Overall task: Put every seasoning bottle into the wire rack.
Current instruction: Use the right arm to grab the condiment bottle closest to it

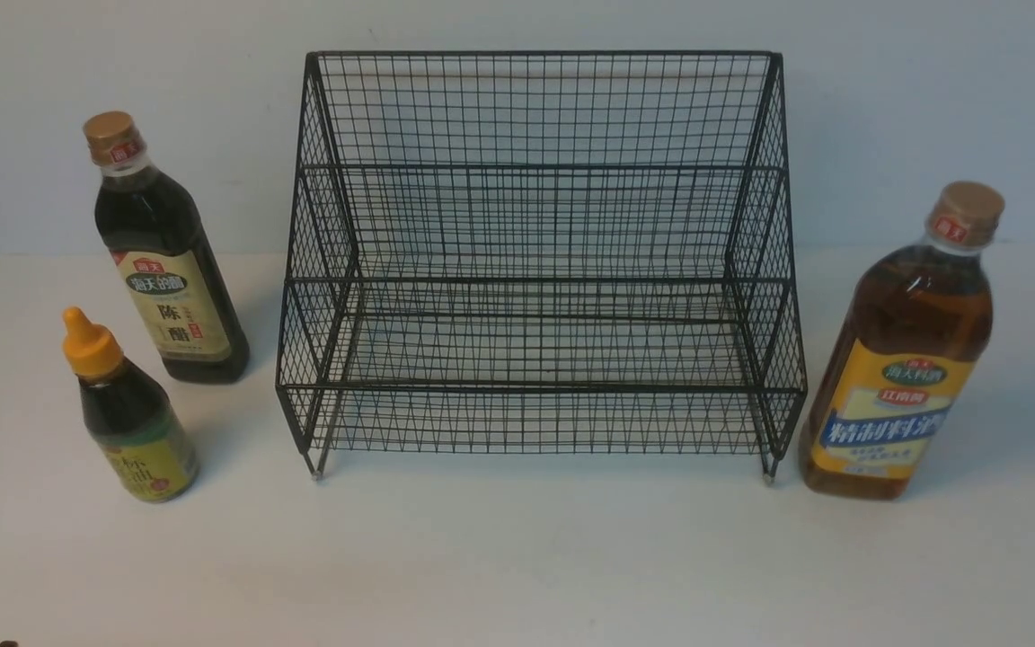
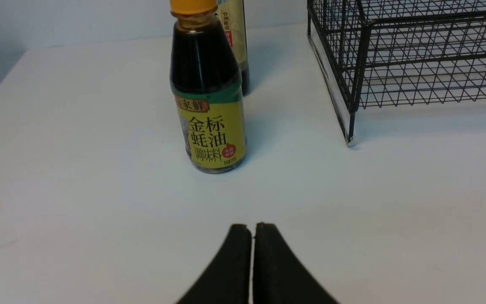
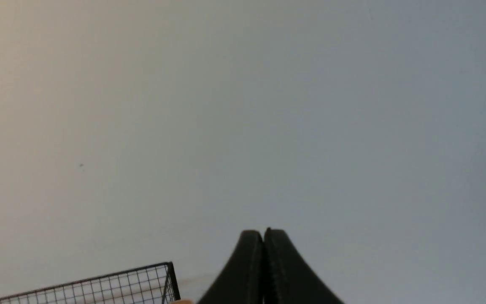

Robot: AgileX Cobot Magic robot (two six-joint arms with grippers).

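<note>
Left fingers (image 2: 236,261) are pressing together, empty, and pointing low across the table (image 1: 517,566) at the small bottle (image 1: 131,422), holding still while the right arm moves. Right fingers (image 3: 249,261) are likewise clenched on nothing, aiming up at the wall (image 1: 931,90) past a corner of the wire rack (image 1: 535,270). That rack is sitting empty mid-table, its stepped open side facing the robot for easy loading. The small bottle and the tall dark bottle (image 1: 167,270) are standing upright to its left, and the amber bottle (image 1: 899,359) is standing just beside its right foot. Plain white tabletop is meeting a pale, bare wall.
</note>
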